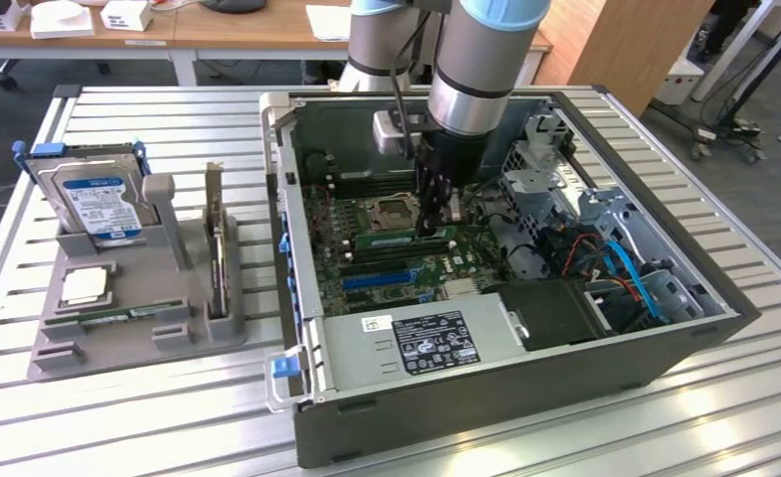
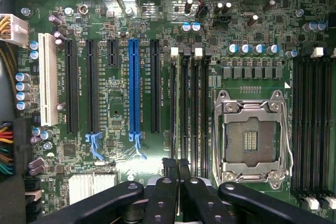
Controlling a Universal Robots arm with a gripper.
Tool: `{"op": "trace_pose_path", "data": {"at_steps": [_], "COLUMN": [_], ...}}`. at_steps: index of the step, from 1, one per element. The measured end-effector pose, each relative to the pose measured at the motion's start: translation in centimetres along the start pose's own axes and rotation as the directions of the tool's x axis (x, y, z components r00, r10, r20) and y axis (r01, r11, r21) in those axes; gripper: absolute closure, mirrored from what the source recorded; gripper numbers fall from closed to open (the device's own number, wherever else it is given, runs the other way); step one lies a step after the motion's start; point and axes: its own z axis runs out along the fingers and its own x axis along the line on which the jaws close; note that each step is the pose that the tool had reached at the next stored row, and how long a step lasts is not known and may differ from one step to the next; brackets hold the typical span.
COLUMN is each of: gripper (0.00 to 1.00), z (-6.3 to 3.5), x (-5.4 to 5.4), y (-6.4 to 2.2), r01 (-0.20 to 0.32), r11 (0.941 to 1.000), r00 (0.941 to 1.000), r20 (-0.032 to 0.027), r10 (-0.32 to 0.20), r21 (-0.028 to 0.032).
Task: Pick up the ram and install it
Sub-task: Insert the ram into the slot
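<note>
- So, the arm reaches down into the open computer case [image 1: 497,393], with the gripper [image 1: 430,231] low over the motherboard, just beside the CPU socket [image 1: 388,211].
- Jaws are pinched nearly together, barely any gap. In the wrist view the two dark fingertips [image 2: 169,165] sit side by side right over the bank of memory slots [image 2: 189,103] next to the empty socket [image 2: 251,139].
- The ram [image 1: 393,241] stands on its long edge in that slot bank, running from the gripper toward the exterior view's left, white sticker facing out.
- The fingertips meet the stick's end nearest the arm, but honestly nobody could tell from these shots whether they clamp it or just rest on top.
- Off to the exterior view's left, a gray holder [image 1: 139,343] sits on the slatted table [image 1: 125,427], well apart from the case.
- Standing upright in it are a hard drive [image 1: 99,204] with a blue-white label and an expansion card [image 1: 215,243], and another green stick [image 1: 132,314] stands on its long edge near its front.
</note>
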Motion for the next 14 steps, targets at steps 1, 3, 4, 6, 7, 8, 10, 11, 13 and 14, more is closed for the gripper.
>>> {"op": "trace_pose_path", "data": {"at_steps": [1, 3, 4, 6, 7, 8, 10, 11, 13, 14], "gripper": [0.88, 0.88, 0.88, 0.88, 0.88, 0.88, 0.88, 0.88, 0.88, 0.88], "z": [0.08, 0.21, 0.22, 0.22, 0.24, 0.24, 0.24, 0.24, 0.24, 0.24], "x": [0.00, 0.00, 0.00, 0.00, 0.00, 0.00, 0.00, 0.00, 0.00, 0.00], "y": [0.00, -0.01, 0.00, -0.01, -0.01, -0.01, -0.01, -0.01, -0.01, -0.01], "r01": [0.000, 0.000, 0.000, 0.000, 0.000, 0.000, 0.000, 0.000, 0.000, 0.000], "r11": [1.0000, 1.0000, 1.0000, 1.0000, 1.0000, 1.0000, 1.0000, 1.0000, 1.0000, 1.0000], "r00": [1.0000, 1.0000, 1.0000, 1.0000, 1.0000, 1.0000, 1.0000, 1.0000, 1.0000, 1.0000], "r20": [0.0000, -0.0001, -0.0003, -0.0004, -0.0001, 0.0000, 0.0000, -0.0001, -0.0001, -0.0002], "r10": [0.000, 0.000, 0.000, 0.000, 0.000, 0.000, 0.000, 0.000, 0.000, 0.000], "r21": [-0.0001, -0.0001, -0.0001, -0.0002, 0.0000, 0.0000, 0.0000, -0.0001, -0.0030, -0.0053]}}
